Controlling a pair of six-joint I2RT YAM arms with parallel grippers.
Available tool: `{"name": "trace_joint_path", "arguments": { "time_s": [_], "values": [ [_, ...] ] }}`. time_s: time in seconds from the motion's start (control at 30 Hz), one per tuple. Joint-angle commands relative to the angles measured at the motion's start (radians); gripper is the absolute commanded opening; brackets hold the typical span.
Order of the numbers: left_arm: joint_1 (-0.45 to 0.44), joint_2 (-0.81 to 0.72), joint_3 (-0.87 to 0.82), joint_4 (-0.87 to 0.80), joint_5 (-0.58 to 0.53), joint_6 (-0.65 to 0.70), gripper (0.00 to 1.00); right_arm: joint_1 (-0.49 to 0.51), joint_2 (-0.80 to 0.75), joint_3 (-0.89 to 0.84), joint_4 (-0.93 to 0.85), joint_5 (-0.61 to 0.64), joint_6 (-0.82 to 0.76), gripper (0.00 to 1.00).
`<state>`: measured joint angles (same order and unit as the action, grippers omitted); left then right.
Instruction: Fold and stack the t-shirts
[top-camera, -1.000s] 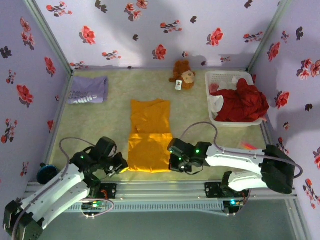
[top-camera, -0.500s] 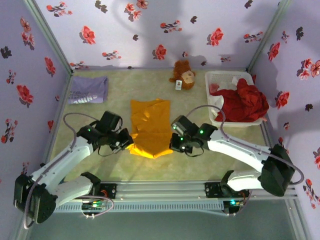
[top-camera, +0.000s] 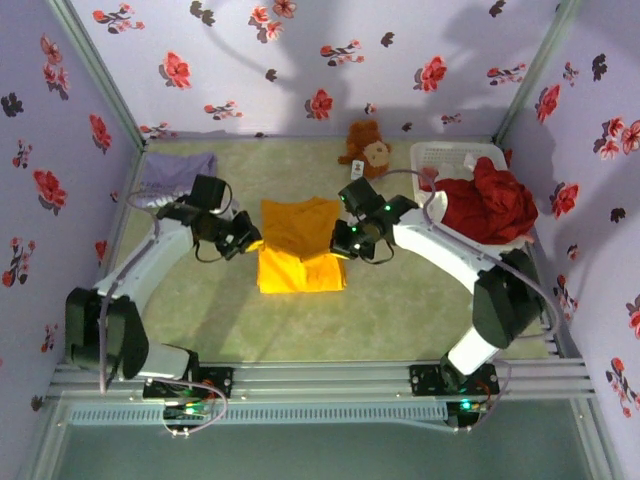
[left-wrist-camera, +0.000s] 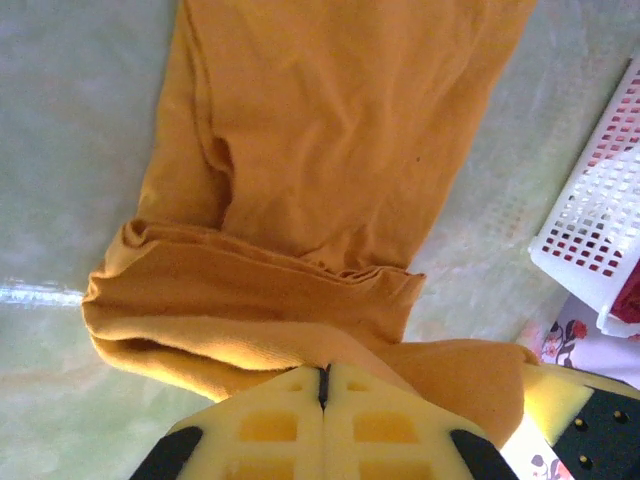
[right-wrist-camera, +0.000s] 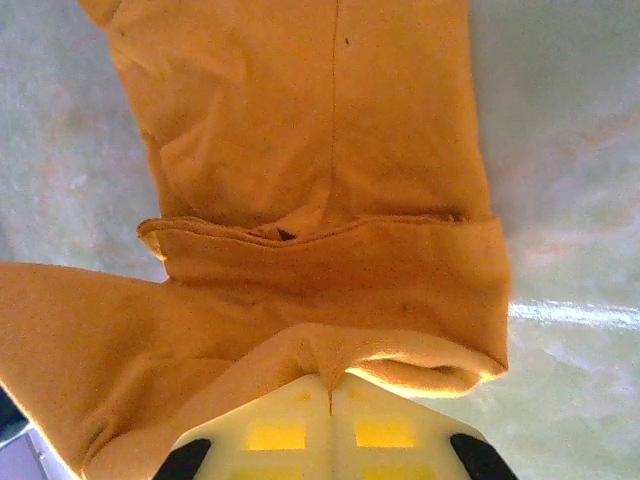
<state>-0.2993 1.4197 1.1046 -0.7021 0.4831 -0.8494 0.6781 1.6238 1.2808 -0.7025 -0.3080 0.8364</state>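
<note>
Left end effector tight on tee, basket nearby

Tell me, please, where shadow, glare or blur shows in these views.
Top external: arm shadows on the back wall and table. Left wrist: glare streak on the table left of the shirt. Right wrist: glare streak at right; hem overexposed beside the fingers.

Open worktop from 4 to 8 o'clock, white basket blocking 2 o'clock, plush toy at 12, lavender t-shirt at 10, orange t-shirt at centre.
</note>
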Motion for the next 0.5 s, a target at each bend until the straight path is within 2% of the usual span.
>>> {"name": "trace_joint_path", "arguments": {
  "time_s": [0.0, 0.47],
  "values": [
    [0.015, 0.064, 0.121, -0.074, 0.057, 0.111, 0.00, -0.016, 0.054, 0.072, -0.051, -0.045, -0.060, 0.00],
    [0.091, 0.248, 0.270, -0.073, 0.123, 0.168, 0.00, -0.080, 0.219, 0.257, -0.039, -0.072, -0.084, 0.00]
  ]
}}
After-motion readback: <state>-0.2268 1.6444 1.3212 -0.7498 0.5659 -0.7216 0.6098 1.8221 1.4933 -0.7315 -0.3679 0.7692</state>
